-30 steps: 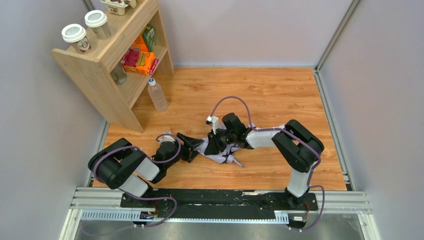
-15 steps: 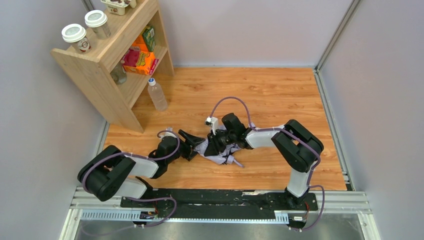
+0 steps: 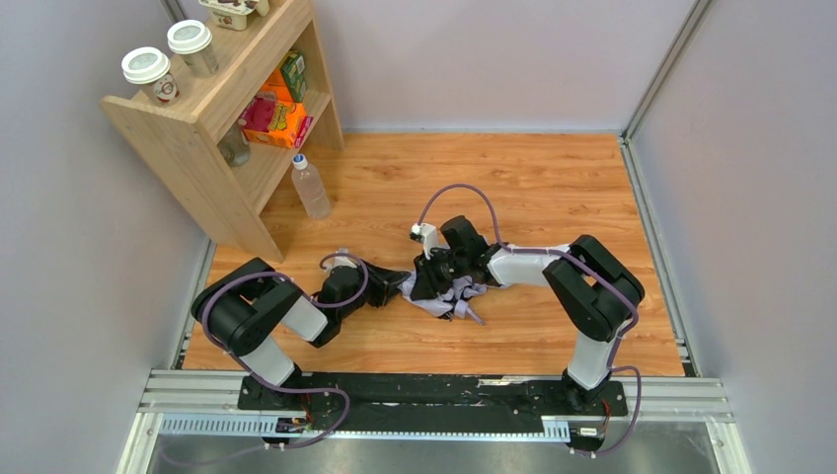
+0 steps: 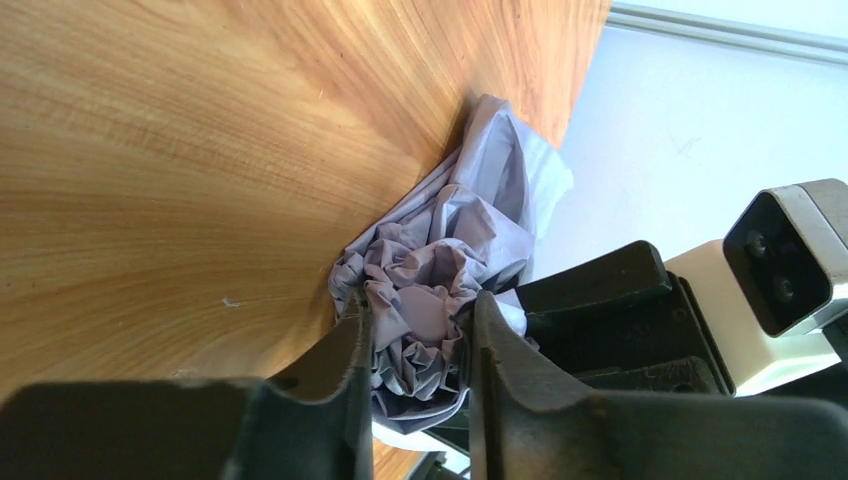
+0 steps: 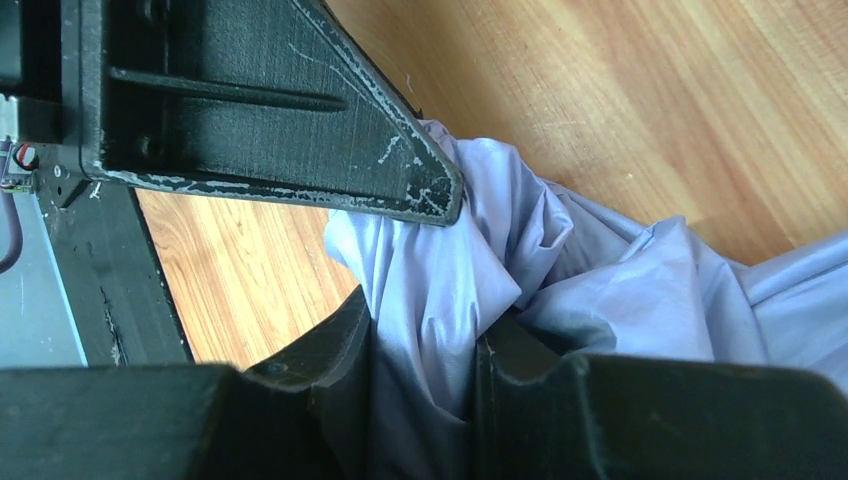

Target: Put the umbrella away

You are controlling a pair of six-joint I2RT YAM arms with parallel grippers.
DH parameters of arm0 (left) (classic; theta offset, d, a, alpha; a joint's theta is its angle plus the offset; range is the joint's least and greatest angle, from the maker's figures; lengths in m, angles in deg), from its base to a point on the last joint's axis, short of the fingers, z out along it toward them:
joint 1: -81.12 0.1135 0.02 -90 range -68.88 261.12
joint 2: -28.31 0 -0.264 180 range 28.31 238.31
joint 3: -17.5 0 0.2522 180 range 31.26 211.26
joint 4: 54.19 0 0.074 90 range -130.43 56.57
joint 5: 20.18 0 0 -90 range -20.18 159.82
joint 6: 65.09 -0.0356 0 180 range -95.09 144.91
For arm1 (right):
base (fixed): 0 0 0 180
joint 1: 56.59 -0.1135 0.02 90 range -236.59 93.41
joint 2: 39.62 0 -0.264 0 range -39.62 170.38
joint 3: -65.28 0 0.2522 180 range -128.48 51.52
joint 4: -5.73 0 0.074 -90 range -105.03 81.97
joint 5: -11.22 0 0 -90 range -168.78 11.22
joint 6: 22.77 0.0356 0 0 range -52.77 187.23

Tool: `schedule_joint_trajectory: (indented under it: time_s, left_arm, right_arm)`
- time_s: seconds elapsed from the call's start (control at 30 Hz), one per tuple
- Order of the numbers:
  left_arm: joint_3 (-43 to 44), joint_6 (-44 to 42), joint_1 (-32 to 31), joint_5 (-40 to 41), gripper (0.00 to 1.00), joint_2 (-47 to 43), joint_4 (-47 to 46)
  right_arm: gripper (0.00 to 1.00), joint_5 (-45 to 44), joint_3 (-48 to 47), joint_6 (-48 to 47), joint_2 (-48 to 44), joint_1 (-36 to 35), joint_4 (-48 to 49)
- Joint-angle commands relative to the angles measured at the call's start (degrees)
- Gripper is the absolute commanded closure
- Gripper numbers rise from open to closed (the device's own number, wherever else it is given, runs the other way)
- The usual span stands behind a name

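The umbrella [image 3: 456,296] lies crumpled on the wood floor between the two arms, pale lavender fabric with a thin dark shaft end poking toward the near side. My left gripper [image 3: 397,286] reaches in from the left, and in the left wrist view it [image 4: 418,320] is shut on a bunched wad of the umbrella's fabric [image 4: 440,240]. My right gripper [image 3: 434,280] comes in from the right, and in the right wrist view it [image 5: 425,340] pinches a fold of the umbrella's cloth [image 5: 600,290]. The handle is hidden, but a narrow strap sticks out at the near right.
A wooden shelf [image 3: 197,128] stands at the back left with lidded cups [image 3: 148,71] on top and colourful boxes [image 3: 276,117] inside. A clear water bottle [image 3: 310,186] stands on the floor beside it. Grey walls close in on three sides.
My left gripper slid right onto the umbrella's left end and closed from wide open onto the fabric. The right gripper kept its hold and shifted slightly.
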Motion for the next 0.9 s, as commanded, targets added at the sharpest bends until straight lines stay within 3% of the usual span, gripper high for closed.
schedule_joint_trajectory:
  time_s: [0.0,0.13,0.17,0.2,0.33,0.57,0.7,0.87]
  left_arm:
    - [0.33,-3.48,-2.29,-0.63,0.83,1.72,8.61]
    - [0.69,-4.88,-2.29,-1.34,1.00,-0.66,13.88]
    - [0.60,-5.32,-2.29,-2.04,1.00,-1.53,14.50]
    - [0.77,-5.76,-2.38,-2.30,1.00,-1.80,15.29]
    - [0.25,-6.12,-2.47,-3.10,1.00,-4.17,19.77]
    - [2.18,-7.52,-2.56,-2.05,1.00,-10.49,31.29]
    - [3.05,-8.05,-2.56,-1.60,1.00,-12.35,34.98]
    - [3.93,-7.18,-2.56,-2.30,1.00,-12.70,37.18]
  right_arm:
    - [1.00,4.05,1.19,-1.19,2.30,-4.23,-7.33]
    - [1.00,-0.52,0.84,0.83,-0.95,-4.23,-9.52]
    - [1.00,-1.22,0.58,1.44,-1.91,-4.23,-10.31]
    - [0.95,-2.62,0.31,2.14,-3.05,-4.23,-11.19]
    - [0.55,-8.85,-1.18,3.82,-7.62,-5.02,-16.10]
    - [0.17,-23.96,-2.33,1.63,-16.32,-9.14,-22.44]
    - [0.04,-42.40,-2.85,-0.22,-19.58,-16.43,-27.27]
    - [0.03,-59.66,-1.10,-0.49,-17.49,-25.93,-27.21]
